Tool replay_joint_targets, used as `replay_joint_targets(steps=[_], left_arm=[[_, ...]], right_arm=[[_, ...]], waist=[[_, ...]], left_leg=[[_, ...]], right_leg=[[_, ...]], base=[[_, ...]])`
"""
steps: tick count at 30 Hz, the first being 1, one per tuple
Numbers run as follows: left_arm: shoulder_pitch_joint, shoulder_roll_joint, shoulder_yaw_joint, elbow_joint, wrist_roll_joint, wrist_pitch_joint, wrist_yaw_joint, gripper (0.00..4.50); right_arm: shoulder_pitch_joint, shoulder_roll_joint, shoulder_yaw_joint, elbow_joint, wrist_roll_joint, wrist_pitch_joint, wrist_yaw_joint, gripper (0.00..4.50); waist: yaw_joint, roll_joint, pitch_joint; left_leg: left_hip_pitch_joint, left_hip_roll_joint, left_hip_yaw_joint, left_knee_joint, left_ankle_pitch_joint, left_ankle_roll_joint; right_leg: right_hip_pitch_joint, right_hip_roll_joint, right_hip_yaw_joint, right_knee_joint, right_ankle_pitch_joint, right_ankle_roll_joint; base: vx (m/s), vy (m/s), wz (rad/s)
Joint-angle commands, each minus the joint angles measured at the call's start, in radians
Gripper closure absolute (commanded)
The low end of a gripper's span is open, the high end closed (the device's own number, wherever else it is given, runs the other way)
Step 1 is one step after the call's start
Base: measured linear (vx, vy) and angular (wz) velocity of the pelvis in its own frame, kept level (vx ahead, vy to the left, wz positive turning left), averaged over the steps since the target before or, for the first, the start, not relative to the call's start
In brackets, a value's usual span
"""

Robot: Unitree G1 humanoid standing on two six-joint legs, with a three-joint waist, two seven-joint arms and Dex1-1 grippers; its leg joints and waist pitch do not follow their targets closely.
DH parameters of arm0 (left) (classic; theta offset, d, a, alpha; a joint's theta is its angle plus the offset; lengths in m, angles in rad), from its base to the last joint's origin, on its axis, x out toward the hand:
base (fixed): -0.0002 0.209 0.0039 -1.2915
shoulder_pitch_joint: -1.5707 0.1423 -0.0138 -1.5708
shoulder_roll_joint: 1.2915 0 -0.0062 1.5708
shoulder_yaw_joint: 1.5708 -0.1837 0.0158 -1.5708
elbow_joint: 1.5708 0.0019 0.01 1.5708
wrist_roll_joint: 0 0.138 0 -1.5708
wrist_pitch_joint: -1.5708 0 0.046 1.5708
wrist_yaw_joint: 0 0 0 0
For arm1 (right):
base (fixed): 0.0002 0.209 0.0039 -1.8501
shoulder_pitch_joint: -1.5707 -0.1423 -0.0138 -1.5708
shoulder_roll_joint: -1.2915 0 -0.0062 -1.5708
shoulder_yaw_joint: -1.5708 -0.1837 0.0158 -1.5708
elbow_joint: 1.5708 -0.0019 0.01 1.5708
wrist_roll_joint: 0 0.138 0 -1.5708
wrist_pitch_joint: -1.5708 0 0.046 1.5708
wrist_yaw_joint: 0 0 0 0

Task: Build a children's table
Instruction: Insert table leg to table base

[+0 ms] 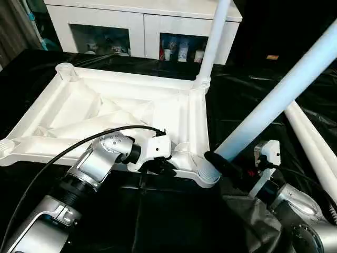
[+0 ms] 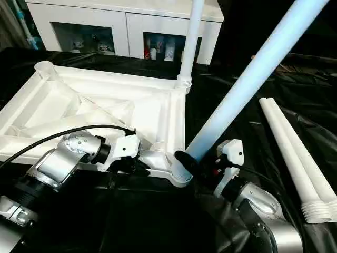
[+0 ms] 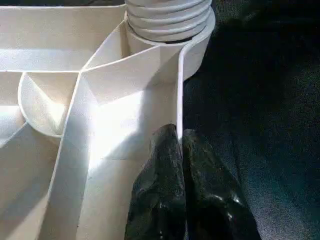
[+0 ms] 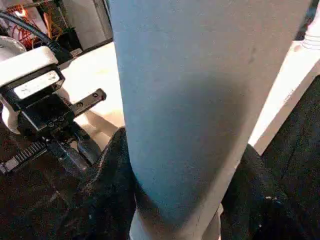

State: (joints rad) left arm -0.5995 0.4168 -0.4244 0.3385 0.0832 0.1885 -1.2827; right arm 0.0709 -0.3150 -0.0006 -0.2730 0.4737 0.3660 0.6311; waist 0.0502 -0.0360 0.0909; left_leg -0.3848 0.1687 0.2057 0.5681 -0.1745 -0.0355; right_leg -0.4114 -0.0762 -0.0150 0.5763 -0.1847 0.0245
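Note:
The children's table top (image 1: pixel 79 105) lies upside down on black cloth, ribs up. One white leg (image 1: pixel 215 42) stands upright in the far right corner socket. A second leg (image 1: pixel 284 95) leans to the right, its threaded end (image 3: pixel 167 20) sitting in the near right socket. My right gripper (image 1: pixel 221 163) is shut on this leaning leg just above the socket, with a black finger (image 4: pixel 110 190) on each side of the tube (image 4: pixel 200 100). My left gripper (image 3: pixel 181 137) is shut on the top's thin near rim, close to that same corner.
Two more white legs (image 2: pixel 295 153) lie side by side on the cloth to the right. A white cabinet (image 1: pixel 142 26) with glass doors stands behind the table. The far left socket (image 1: pixel 66 69) is open.

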Motion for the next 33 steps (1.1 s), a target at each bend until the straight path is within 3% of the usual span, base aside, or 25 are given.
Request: replay_joint_targets(steps=[1,9,19,25,30,33], left_arm=[[-0.006,-0.001,0.01,0.022,0.015,0.012,0.046,4.5],[-0.013,0.0,0.007,0.031,0.018,0.009,0.056,4.5],[-0.02,0.016,-0.011,0.032,0.026,-0.021,0.028,4.5],[-0.028,0.018,-0.011,0.038,0.022,-0.038,0.018,4.5],[-0.04,0.01,-0.012,0.056,-0.006,-0.083,-0.019,4.5],[-0.042,0.01,-0.016,0.055,-0.014,-0.094,-0.037,4.5]], right_arm=[[0.035,-0.003,0.051,0.025,-0.031,0.026,-0.002,2.65],[0.059,-0.014,0.105,0.007,-0.087,-0.007,0.002,2.65],[0.003,-0.082,0.152,0.025,-0.065,0.073,0.099,2.65],[-0.008,-0.126,0.168,0.031,-0.038,0.103,0.153,2.65],[0.007,-0.174,0.181,0.048,-0.018,0.098,0.255,2.65],[0.006,-0.187,0.19,0.054,-0.024,0.095,0.278,2.65]], waist=[[-0.002,0.002,-0.025],[-0.001,-0.002,-0.018],[-0.006,-0.013,-0.019],[-0.006,-0.016,-0.026],[0.001,-0.012,-0.038],[0.005,-0.013,-0.041]], left_leg=[[0.025,0.065,-0.043,-0.097,-0.421,-0.026],[0.028,0.066,-0.046,-0.099,-0.455,-0.026],[0.024,0.068,-0.049,-0.1,-0.45,-0.022],[0.026,0.07,-0.043,-0.097,-0.405,-0.018],[0.026,0.069,-0.033,-0.088,-0.33,0.002],[0.029,0.069,-0.029,-0.083,-0.301,0.018]], right_leg=[[0.007,-0.069,0.039,-0.087,-0.45,-0.131],[-0.002,-0.073,0.043,-0.097,-0.53,-0.106],[0.0,-0.076,0.042,-0.098,-0.563,-0.098],[0.003,-0.072,0.042,-0.091,-0.47,-0.121],[0.017,-0.066,0.04,-0.074,-0.294,-0.18],[0.021,-0.066,0.039,-0.068,-0.241,-0.2]], base=[[0.0,0.0,0.0],[0.0,0.0,0.0],[0.0,0.0,0.0],[0.0,0.0,0.0],[0.0,0.0,0.0],[0.0,0.0,0.0]])
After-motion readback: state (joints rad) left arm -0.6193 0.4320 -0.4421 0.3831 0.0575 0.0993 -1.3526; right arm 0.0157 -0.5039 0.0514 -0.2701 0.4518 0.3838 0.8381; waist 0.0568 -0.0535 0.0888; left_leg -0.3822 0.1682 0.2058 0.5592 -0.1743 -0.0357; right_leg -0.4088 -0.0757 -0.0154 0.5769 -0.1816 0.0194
